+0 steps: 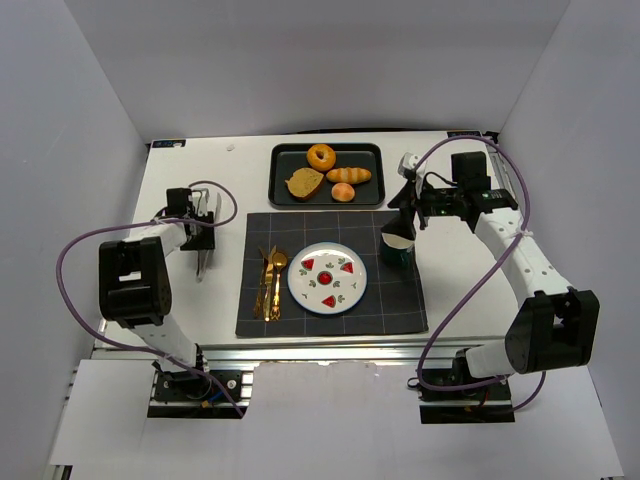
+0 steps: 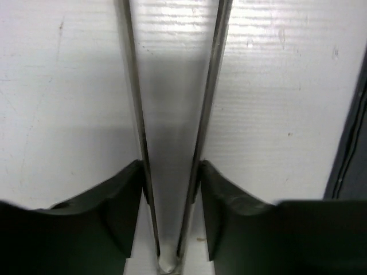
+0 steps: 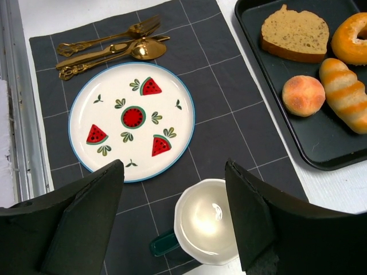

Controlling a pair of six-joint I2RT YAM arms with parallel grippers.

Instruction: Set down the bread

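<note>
Bread lies on a black tray (image 1: 283, 165) at the back: a bagel (image 1: 320, 156), a brown slice (image 1: 305, 183), a striped roll (image 1: 348, 175) and a small bun (image 1: 343, 192). The right wrist view shows the slice (image 3: 294, 34), bun (image 3: 303, 95) and roll (image 3: 347, 94) too. A watermelon-patterned plate (image 1: 345, 290) sits on a dark placemat (image 1: 400, 300). Steel tongs (image 1: 201, 262) lie on the table left of the mat. My left gripper (image 1: 203, 240) is down on them, its fingers (image 2: 123, 195) pressed against both tong arms (image 2: 135, 114). My right gripper (image 3: 173, 166) hangs open and empty above a mug (image 3: 209, 223).
Gold cutlery (image 1: 270, 283) lies on the mat left of the plate (image 3: 166, 109). The green-handled mug (image 1: 397, 243) stands at the mat's back right corner, under my right gripper (image 1: 404, 205). White walls close in the table on three sides.
</note>
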